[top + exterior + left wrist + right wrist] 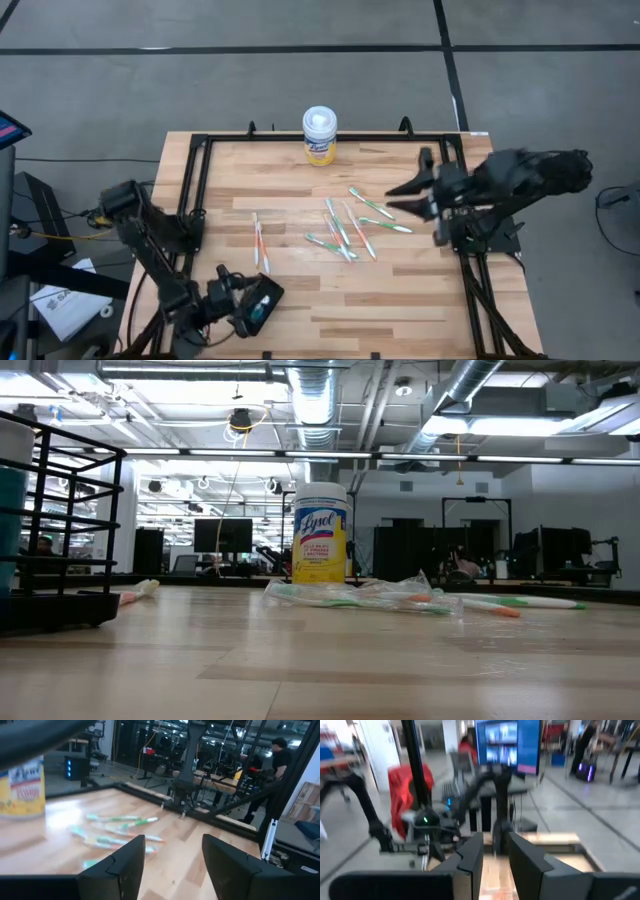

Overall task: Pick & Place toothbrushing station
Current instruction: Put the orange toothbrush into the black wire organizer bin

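Observation:
The toothbrushing station (pixel 55 530) shows as a black open-framed holder standing on its base on the table's near left. In the high view it is a dark shape with something teal in it (pixel 262 303). My left gripper (pixel 172 840) is open right by it at the near left, pointing across the table, with nothing between its fingers. My right gripper (pixel 397 197) is open and empty at the table's right side, pointing left over the toothbrushes. My left gripper is right beside the station. In the high view the two dark shapes run together, so I cannot tell whether it touches the station. The left wrist view shows only bare table between its fingers.
Several green and orange toothbrushes (pixel 345 228) lie loose mid-table, and two more (pixel 260 243) lie farther left. A white-lidded yellow wipes canister (pixel 319 135) stands at the far edge. Black frame rails (pixel 190 180) run along the table's sides. Bare wood lies at the near right.

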{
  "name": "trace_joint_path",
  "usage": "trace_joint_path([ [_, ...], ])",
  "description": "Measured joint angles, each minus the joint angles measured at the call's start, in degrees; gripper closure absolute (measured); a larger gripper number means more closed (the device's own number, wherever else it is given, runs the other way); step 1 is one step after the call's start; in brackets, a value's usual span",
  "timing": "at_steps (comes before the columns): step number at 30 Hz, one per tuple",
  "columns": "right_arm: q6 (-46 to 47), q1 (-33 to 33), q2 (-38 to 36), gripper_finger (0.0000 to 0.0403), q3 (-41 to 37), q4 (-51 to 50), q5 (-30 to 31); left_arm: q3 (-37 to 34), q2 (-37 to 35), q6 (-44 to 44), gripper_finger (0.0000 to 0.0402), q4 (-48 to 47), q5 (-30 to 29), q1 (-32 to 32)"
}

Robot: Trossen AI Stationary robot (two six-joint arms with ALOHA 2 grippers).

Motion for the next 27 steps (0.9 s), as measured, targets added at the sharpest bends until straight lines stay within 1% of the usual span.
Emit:
trace_joint_path([
  [2,-0.10,0.00,-0.35,0.0321,1.77,-0.03,0.13,0.00,-4.28,4.98,0.0216,0.83,-0.32,0.00],
  [4,2.08,0.03,-0.26,0.0321,2.50,-0.62,0.13,0.00,-8.51,10.13,0.0219,2.40,-0.03,0.01],
  [7,5.48,0.26,1.49,0.0321,2.49,-4.09,0.15,0.75,-14.72,20.61,0.0224,7.99,1.95,0.60],
  [10,8.95,0.19,4.99,0.0321,2.38,-6.38,0.35,3.79,-19.98,33.08,0.0230,14.05,7.29,1.59],
  [12,10.24,0.02,8.24,0.0321,2.05,-7.69,0.52,6.95,-22.48,40.57,0.0234,16.06,10.76,2.91],
  [15,11.92,0.07,13.11,0.0321,1.95,-10.32,4.14,11.38,-24.65,49.15,0.0242,16.08,13.18,5.28],
  [17,13.40,-0.54,16.05,0.0321,1.90,-12.44,7.12,12.99,-25.73,53.37,0.0247,16.02,13.90,7.09],
  [19,14.10,-1.87,18.57,0.0321,1.90,-12.78,7.71,13.17,-27.02,54.34,0.0252,15.84,13.86,8.87],
  [21,14.27,-3.62,20.58,0.0321,1.90,-12.77,7.49,12.43,-28.25,52.48,0.0255,15.60,13.83,10.30],
  [22,14.27,-4.62,21.44,0.0321,1.90,-12.85,7.49,11.62,-28.93,50.48,0.0257,14.97,13.22,10.93],
  [24,14.27,-6.62,22.90,0.0321,1.90,-13.19,7.44,9.75,-29.89,45.17,0.0258,10.81,9.19,11.72],
  [26,14.15,-8.76,23.59,0.0321,1.87,-12.26,7.15,6.38,-30.47,38.14,0.0259,6.34,4.54,12.26],
  [27,13.57,-9.83,23.63,0.0321,1.86,-10.73,6.42,4.23,-30.84,34.40,0.0259,5.14,3.77,12.67],
])
